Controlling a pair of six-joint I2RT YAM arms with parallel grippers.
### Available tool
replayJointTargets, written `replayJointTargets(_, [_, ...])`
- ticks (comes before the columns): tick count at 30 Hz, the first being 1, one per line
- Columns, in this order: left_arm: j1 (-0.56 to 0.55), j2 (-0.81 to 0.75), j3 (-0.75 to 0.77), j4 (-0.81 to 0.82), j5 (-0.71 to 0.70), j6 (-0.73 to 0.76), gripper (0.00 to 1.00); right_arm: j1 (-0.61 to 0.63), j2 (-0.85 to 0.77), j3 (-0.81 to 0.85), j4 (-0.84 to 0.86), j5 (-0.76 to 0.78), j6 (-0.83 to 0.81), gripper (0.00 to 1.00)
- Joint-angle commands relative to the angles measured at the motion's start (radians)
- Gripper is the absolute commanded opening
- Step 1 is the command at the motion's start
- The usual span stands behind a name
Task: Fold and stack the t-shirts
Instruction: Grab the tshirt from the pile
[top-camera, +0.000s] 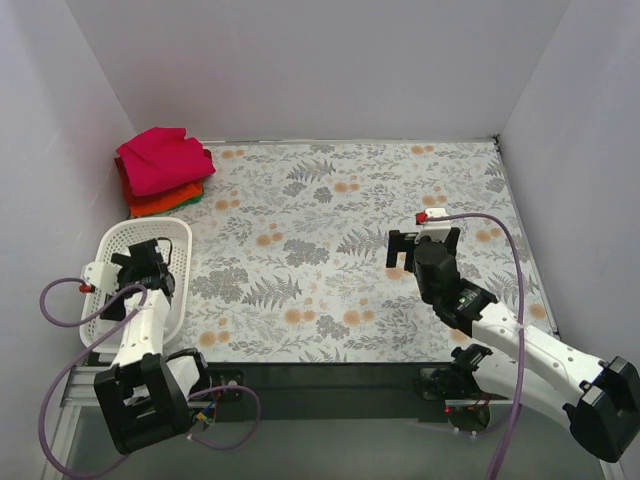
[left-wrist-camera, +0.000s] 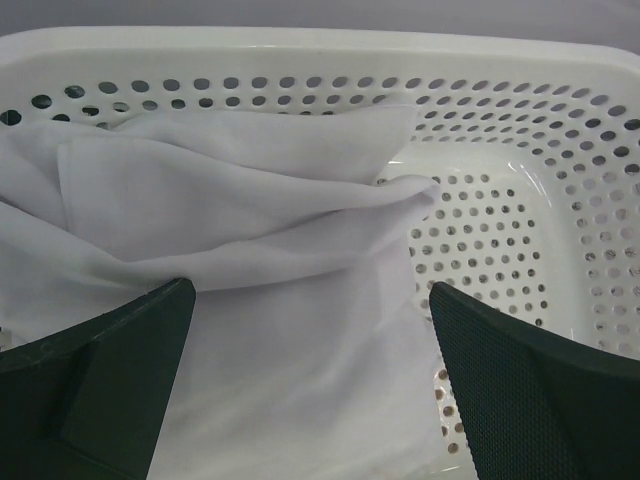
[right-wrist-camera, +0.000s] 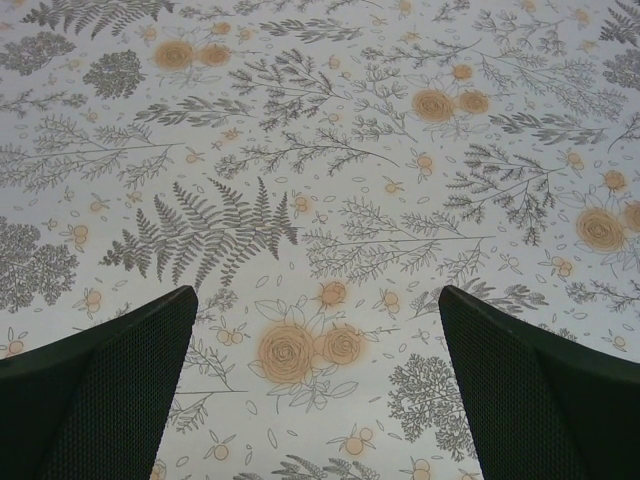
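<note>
A crumpled white t-shirt (left-wrist-camera: 250, 250) lies inside the white mesh basket (left-wrist-camera: 520, 200). My left gripper (left-wrist-camera: 310, 330) hangs open just above the shirt, its jaws wide apart with cloth showing between them. In the top view the left gripper (top-camera: 142, 268) sits over the basket (top-camera: 110, 240) and hides the shirt. A stack of folded shirts lies at the far left: magenta-pink (top-camera: 162, 158) on top, red-orange (top-camera: 160, 203) under it, a green edge (top-camera: 196, 197) showing. My right gripper (top-camera: 423, 246) is open and empty over the floral tablecloth, also seen in the right wrist view (right-wrist-camera: 315, 330).
The floral tablecloth (top-camera: 330, 230) covers the table between white walls. The basket stands at the near left edge, beside the left arm's base. Purple cables loop off both arms.
</note>
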Motion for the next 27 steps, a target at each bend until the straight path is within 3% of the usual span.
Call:
replayJointTargets(1, [0.061, 0.009, -0.032, 0.112, 0.060, 0.057, 0.98, -0.028, 0.036, 0.073, 0.076, -0.086, -0.014, 0.98])
replayJointTargets(7, [0.088, 0.121, -0.022, 0.135, 0.086, 0.077, 0.98, -0.049, 0.106, 0.101, 0.080, -0.143, -0.014, 0.98])
replayJointTargets(13, [0.090, 0.138, -0.026, 0.166, 0.113, 0.109, 0.97, -0.058, 0.096, 0.092, 0.082, -0.165, -0.006, 0.98])
replayJointTargets(16, [0.090, 0.159, -0.025, 0.183, 0.135, 0.129, 0.86, -0.061, 0.069, 0.078, 0.082, -0.165, -0.006, 0.98])
replayJointTargets(18, [0.090, 0.173, -0.025, 0.193, 0.146, 0.142, 0.71, -0.063, 0.055, 0.066, 0.082, -0.162, -0.009, 0.98])
replayJointTargets(21, [0.088, 0.166, -0.026, 0.193, 0.147, 0.145, 0.57, -0.069, 0.026, 0.053, 0.082, -0.163, -0.008, 0.98])
replayJointTargets(23, [0.088, 0.158, -0.034, 0.201, 0.155, 0.149, 0.56, -0.072, 0.009, 0.050, 0.082, -0.166, -0.005, 0.98])
replayJointTargets(25, [0.088, 0.152, -0.038, 0.206, 0.161, 0.152, 0.45, -0.074, 0.001, 0.047, 0.082, -0.172, -0.005, 0.98])
replayJointTargets(27, [0.088, 0.152, -0.042, 0.218, 0.173, 0.160, 0.27, -0.074, -0.003, 0.043, 0.080, -0.177, -0.005, 0.98])
